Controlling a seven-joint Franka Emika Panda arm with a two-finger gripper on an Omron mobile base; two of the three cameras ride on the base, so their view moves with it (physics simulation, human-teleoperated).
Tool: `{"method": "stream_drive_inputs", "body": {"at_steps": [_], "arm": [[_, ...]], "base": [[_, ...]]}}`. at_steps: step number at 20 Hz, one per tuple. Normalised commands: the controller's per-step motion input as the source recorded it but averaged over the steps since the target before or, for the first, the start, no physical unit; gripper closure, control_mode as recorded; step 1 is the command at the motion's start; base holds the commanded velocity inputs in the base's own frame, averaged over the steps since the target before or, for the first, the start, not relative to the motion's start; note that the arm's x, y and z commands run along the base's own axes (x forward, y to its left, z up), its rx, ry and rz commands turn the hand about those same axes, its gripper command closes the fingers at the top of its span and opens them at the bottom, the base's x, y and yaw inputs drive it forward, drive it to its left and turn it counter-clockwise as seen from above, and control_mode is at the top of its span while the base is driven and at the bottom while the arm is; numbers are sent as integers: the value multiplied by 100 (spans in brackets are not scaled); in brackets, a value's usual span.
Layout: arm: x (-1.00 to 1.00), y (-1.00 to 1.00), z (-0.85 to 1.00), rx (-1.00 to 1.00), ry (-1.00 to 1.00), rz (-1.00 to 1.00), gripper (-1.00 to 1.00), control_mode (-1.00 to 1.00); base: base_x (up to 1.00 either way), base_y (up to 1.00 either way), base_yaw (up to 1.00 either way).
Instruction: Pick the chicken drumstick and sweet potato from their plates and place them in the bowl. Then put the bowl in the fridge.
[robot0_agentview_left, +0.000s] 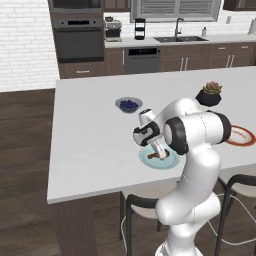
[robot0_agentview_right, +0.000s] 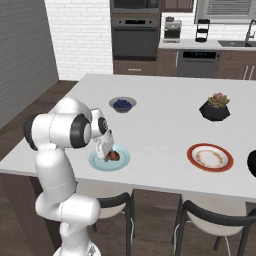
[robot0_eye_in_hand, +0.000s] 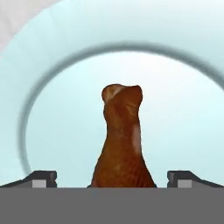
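From the left base view, the white arm bent forward over the near edge of the grey island counter, and its gripper hung low over the light blue plate. The drumstick lay on that plate, a small reddish-brown shape right under the fingers. Farther back stood a small grey bowl of blueberries and a black plant pot. The red-rimmed plate lay to the right, partly behind the arm.

From the right base view, the gripper pointed down at the blue plate, with the drumstick just beside the fingertips; whether they touched it could not be told here. The red-rimmed plate sat well apart to the right, its pale centre bearing faint marks too small to make out. The edge of the black bowl showed at the right border. The blueberry bowl and plant pot stood beyond.

In the hand view, the two dark fingertips stood wide apart at the bottom corners, one at the left. The drumstick lay between them on the blue plate, fat end near, bone end pointing away. The fingers were fully spread and gripped nothing.
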Motion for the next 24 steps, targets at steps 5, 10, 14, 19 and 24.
{"method": "stream_drive_inputs", "body": {"at_steps": [5, 10, 14, 19, 24], "arm": [[-36, -25, -50, 0, -11, 9, -100, -100], [37, -6, -63, 0, 1, 9, 100, -100], [-3, -8, -45, 0, -3, 10, 100, -100], [-73, -3, 11, 2, -18, -1, 100, -100], [-43, 0, 90, 12, -15, -20, 100, -100]], "base": [[0, 0, 0], [0, 0, 0], [0, 0, 0], [0, 0, 0], [0, 0, 0]]}}
